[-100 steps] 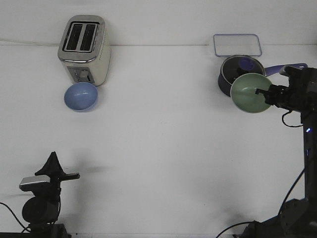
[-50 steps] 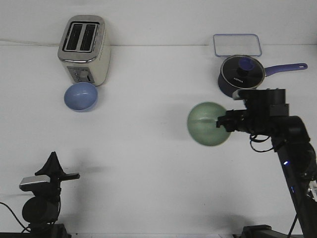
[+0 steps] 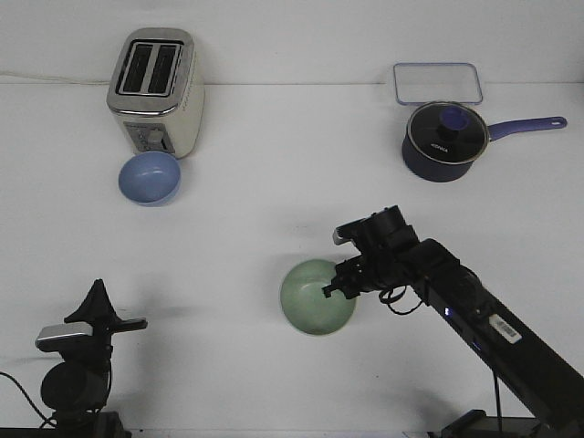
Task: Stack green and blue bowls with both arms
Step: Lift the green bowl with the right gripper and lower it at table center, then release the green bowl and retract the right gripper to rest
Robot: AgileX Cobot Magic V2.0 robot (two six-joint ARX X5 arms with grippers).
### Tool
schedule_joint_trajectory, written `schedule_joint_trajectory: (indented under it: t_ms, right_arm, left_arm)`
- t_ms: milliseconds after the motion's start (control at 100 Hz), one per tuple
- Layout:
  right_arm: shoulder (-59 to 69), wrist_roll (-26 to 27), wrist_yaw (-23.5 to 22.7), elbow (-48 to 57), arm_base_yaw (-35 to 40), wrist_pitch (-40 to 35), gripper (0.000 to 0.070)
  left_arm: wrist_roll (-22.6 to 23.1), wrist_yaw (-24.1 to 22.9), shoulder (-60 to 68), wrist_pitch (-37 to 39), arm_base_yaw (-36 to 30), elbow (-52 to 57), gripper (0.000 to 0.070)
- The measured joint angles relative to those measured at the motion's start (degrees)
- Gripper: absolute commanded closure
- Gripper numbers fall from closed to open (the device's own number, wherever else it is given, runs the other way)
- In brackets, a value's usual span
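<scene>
The pale green bowl (image 3: 316, 296) is near the table's middle front, held at its right rim by my right gripper (image 3: 335, 286), which is shut on it; whether it rests on the table I cannot tell. The periwinkle blue bowl (image 3: 149, 177) sits on the table at the left, just in front of the toaster. My left gripper (image 3: 95, 299) is low at the front left, far from both bowls, its pointed fingers together.
A cream toaster (image 3: 155, 91) stands at the back left. A dark navy saucepan (image 3: 444, 140) with a glass lid and blue handle sits at the back right, with a clear flat lid (image 3: 437, 82) behind it.
My right arm has carried the green bowl from beside the saucepan down and left toward the table's middle front. The left arm and blue bowl have not moved.
</scene>
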Motion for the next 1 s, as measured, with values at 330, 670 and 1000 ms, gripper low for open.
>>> schedule_joint_trajectory:
  t_ms: [330, 670, 1000]
  right_arm:
    - [6.8, 0.2, 0.2, -0.1, 0.9, 1.9, 0.07]
    - [7.1, -0.7, -0.7, -2.2, 1.3, 3.0, 0.07]
    - [7.1, -1.9, -1.4, -3.1, 1.3, 2.8, 0.0368]
  left_arm:
    - [0.0, 0.0, 0.0, 0.0, 0.0, 0.0, 0.0685]
    - [0.0, 0.0, 0.0, 0.0, 0.0, 0.0, 0.0685]
    - [0.0, 0.0, 0.0, 0.0, 0.0, 0.0, 0.0685]
